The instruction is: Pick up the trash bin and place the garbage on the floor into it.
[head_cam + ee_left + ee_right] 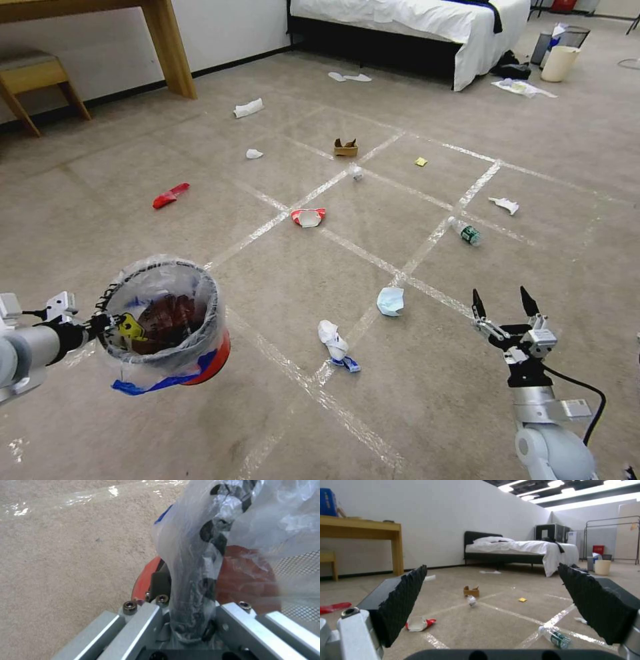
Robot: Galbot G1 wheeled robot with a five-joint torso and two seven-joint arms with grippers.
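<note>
Currently holding the trash bin off the floor at near left, left gripper pinched on its bag-wrapped rim; red base and clear liner pressed close to the wrist camera. Right gripper raised at near right, fingers spread wide, nothing between them. Scattered across the taped carpet grid: pale blue face mask and crumpled tissue nearest, small bottle to the right, red-and-white paper bowl mid-floor, red wrapper to the left, cardboard tray farther off.
</note>
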